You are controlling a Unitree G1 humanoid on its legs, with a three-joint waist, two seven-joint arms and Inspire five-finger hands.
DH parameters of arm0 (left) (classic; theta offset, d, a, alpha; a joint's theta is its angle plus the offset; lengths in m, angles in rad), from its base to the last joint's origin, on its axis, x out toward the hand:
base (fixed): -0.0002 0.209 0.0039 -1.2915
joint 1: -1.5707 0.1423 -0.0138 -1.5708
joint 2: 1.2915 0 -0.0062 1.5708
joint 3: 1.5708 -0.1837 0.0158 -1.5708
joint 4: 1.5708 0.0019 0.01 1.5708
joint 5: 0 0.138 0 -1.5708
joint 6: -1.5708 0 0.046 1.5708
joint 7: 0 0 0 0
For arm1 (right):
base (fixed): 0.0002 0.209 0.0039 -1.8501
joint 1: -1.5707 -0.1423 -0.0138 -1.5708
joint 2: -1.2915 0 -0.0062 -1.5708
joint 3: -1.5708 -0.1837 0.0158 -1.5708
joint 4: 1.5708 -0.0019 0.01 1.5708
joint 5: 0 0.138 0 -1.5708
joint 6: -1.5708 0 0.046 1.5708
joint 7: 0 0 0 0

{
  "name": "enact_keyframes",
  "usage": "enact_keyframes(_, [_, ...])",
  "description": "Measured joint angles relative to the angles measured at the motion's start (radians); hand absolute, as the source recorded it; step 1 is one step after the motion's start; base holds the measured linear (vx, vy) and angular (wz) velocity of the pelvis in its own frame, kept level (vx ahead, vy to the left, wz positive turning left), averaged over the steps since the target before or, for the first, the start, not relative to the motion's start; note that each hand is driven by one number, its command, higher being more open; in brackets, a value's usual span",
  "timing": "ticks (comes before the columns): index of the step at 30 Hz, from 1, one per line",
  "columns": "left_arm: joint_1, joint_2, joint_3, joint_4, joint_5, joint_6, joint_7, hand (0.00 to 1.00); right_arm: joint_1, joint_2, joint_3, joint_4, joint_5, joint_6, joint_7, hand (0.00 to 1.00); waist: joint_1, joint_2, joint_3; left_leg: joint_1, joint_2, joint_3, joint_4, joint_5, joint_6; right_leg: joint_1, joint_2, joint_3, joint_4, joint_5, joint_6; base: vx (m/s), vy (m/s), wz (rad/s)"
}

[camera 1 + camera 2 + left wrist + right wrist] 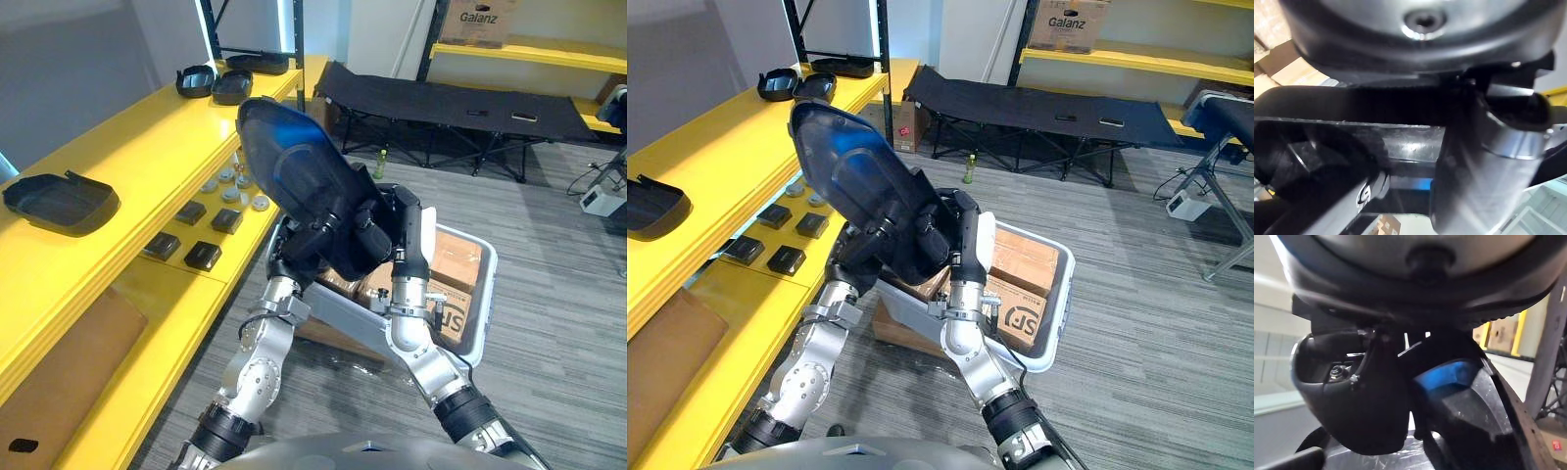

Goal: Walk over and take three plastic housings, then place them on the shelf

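Here, left hand and right hand, fingers curled round the lower end of a black housing, tilted up above them, yellow shelf left of the hands, another housing lying on it.

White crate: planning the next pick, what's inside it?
Brown cardboard boxes lie in the white crate; the plastic housing held by the left hand and right hand hides its left part.

Black folding cot stands on grey carpet, green bottle just beside its leg. Cardboard boxes lie in pale crate. Small black boxes near round white caps.
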Motion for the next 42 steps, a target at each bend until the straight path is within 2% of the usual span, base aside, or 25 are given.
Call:
enact_keyframes(4, [-0.002,0.001,0.021,0.000,0.049,0.005,0.037,0.00,0.006,0.001,0.031,-0.009,0.003,-0.035,-0.012,0.00,-0.002,-0.005,-0.004,0.000,0.000,0.004,0.000,0.000,0.000,0.002,0.000,0.001,-0.013,0.006,-0.005,-0.01,0.001,-0.01])
enact_keyframes(7, [-0.003,0.003,0.011,0.000,0.105,-0.017,0.058,0.00,0.006,0.002,0.038,-0.010,0.032,-0.035,-0.012,0.00,-0.002,-0.011,-0.010,0.000,0.000,0.004,0.000,0.000,0.000,0.002,0.000,0.001,-0.014,0.006,-0.005,0.00,0.000,0.00])
enact_keyframes(12, [-0.005,0.008,-0.001,0.001,0.106,-0.055,0.092,0.00,0.006,0.002,0.047,-0.029,0.035,-0.035,-0.010,0.00,-0.018,-0.013,-0.014,0.000,0.000,0.006,0.001,-0.001,-0.001,0.002,0.001,0.002,-0.017,0.010,-0.001,0.00,0.000,0.00])
enact_keyframes(13, [-0.005,0.011,-0.001,0.001,0.105,-0.063,0.091,0.00,0.006,0.002,0.048,-0.035,0.035,-0.035,-0.010,1.00,-0.020,-0.012,-0.015,0.000,0.000,0.007,0.001,-0.001,-0.001,0.002,0.001,0.003,-0.020,0.012,-0.002,-0.01,0.002,-0.03])
enact_keyframes(21, [-0.005,0.008,0.031,0.018,0.112,-0.082,0.108,0.00,0.008,0.001,0.075,-0.067,0.033,-0.063,0.013,1.00,-0.022,0.003,-0.025,-0.001,-0.001,0.011,0.001,-0.002,-0.002,0.003,0.002,0.004,-0.032,0.021,-0.003,0.00,0.001,-0.02])
enact_keyframes(26, [-0.003,-0.003,0.046,0.018,0.418,-0.103,0.251,0.00,0.013,0.003,0.073,-0.065,0.034,-0.063,0.024,1.00,-0.021,0.004,-0.024,0.002,-0.001,0.004,0.000,-0.003,-0.003,0.012,0.002,-0.004,-0.032,0.015,-0.011,-0.01,0.000,0.03])
enact_keyframes(29, [0.011,-0.028,0.113,0.008,0.582,-0.103,0.338,0.00,0.048,0.006,0.047,-0.066,0.046,-0.063,0.023,1.00,-0.021,0.006,-0.023,0.003,-0.001,0.002,0.000,-0.007,-0.003,0.015,0.003,-0.006,-0.032,0.014,-0.012,0.00,0.000,0.00])
enact_keyframes(30, [0.026,-0.043,0.163,-0.023,0.685,-0.100,0.415,0.00,0.078,0.008,0.026,-0.066,0.103,-0.059,0.034,1.00,-0.022,0.006,-0.023,0.002,-0.001,0.000,0.000,-0.008,-0.004,0.015,0.003,-0.009,-0.032,0.013,-0.014,-0.01,0.001,0.04])
enact_keyframes(34, [0.047,-0.046,0.283,-0.098,0.971,-0.074,0.607,0.00,0.159,0.022,-0.056,-0.065,0.242,-0.023,0.048,1.00,-0.019,0.011,-0.017,-0.003,-0.001,-0.005,0.000,-0.010,-0.006,0.015,0.003,-0.015,-0.032,0.011,-0.015,0.00,0.000,0.04])
enact_keyframes(36, [0.047,-0.045,0.328,-0.110,1.037,-0.058,0.664,0.00,0.181,0.022,-0.078,-0.065,0.280,-0.015,0.068,1.00,-0.019,0.016,-0.011,-0.003,-0.001,-0.006,0.000,-0.010,-0.006,0.015,0.003,-0.016,-0.032,0.011,-0.016,0.00,0.000,0.00])
enact_keyframes(38, [0.049,-0.044,0.335,-0.110,1.056,-0.050,0.677,0.00,0.188,0.022,-0.087,-0.065,0.287,-0.015,0.081,1.00,-0.019,0.016,-0.010,-0.003,-0.001,-0.005,0.000,-0.010,-0.006,0.015,0.003,-0.016,-0.033,0.010,-0.016,0.00,0.000,0.00])
enact_keyframes(39, [0.053,-0.045,0.335,-0.110,1.090,-0.032,0.695,0.00,0.199,0.022,-0.092,-0.065,0.321,-0.014,0.118,1.00,-0.022,0.013,-0.008,-0.003,0.000,-0.004,0.000,-0.010,-0.006,0.015,0.003,-0.016,-0.034,0.010,-0.016,0.00,0.000,0.00])
enact_keyframes(42, [0.053,-0.044,0.332,-0.109,1.093,-0.029,0.695,0.00,0.203,0.025,-0.094,-0.066,0.367,-0.015,0.181,1.00,-0.027,0.004,0.007,-0.003,0.000,0.000,0.000,-0.016,-0.014,0.011,0.003,-0.012,-0.034,0.011,-0.016,-0.01,0.001,-0.04])
